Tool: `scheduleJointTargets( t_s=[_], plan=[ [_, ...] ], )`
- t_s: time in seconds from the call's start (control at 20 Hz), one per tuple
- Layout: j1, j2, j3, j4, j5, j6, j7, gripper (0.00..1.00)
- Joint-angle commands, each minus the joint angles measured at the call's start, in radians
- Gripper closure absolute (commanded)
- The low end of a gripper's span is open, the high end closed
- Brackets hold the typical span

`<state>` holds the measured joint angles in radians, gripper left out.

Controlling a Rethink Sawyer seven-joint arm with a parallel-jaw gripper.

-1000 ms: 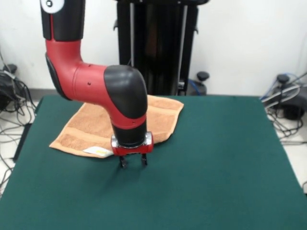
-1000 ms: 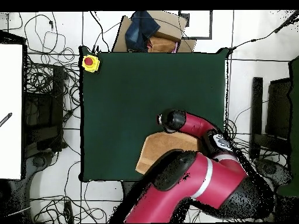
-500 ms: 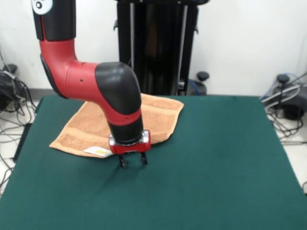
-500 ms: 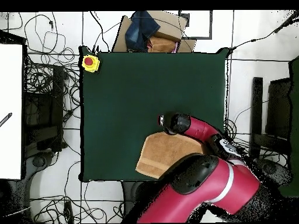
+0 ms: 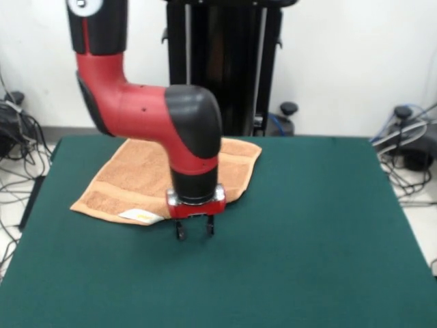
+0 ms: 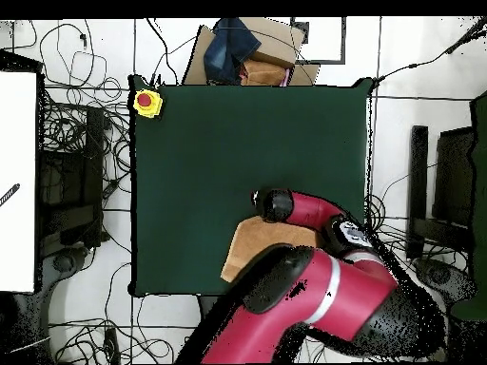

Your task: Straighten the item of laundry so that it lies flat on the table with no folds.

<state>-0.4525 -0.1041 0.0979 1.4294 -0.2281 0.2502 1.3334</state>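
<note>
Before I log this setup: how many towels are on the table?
1: the towel lies on the table's far left part in the front view, behind the gripper. The arm covers part of it.

The towel (image 5: 136, 181) lies on the table (image 5: 307, 239) (far-left part), the gripper (image 5: 194, 231) just before its near edge

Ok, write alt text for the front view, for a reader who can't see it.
A red and black robot arm reaches down over a dark green table, its open gripper hanging just past the near edge of a peach-orange towel. The towel lies spread near the table's far left corner, a small white label at its near edge.
</note>
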Motion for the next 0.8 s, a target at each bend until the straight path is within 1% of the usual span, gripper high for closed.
scheduleJointTargets(
  t_s=[0.05, 0.1, 0.2, 0.3, 0.45, 0.65, 0.8],
  plan=[
    [0.076, 0.126, -0.045, 0.098, -0.096, 0.027, 0.087, 0.0],
    [0.067, 0.131, -0.034, 0.098, -0.105, 0.043, 0.056, 0.0],
    [0.048, 0.14, -0.014, 0.101, -0.126, 0.032, 0.028, 0.0],
    [0.034, 0.145, -0.001, 0.107, -0.143, 0.023, 0.021, 0.0],
    [0.025, 0.145, 0.007, 0.118, -0.148, 0.038, 0.019, 0.0],
    [0.045, 0.127, -0.025, 0.131, -0.148, 0.052, 0.036, 0.0],
    [0.029, 0.116, -0.025, 0.144, -0.165, 0.068, 0.007, 0.0]
  ],
)
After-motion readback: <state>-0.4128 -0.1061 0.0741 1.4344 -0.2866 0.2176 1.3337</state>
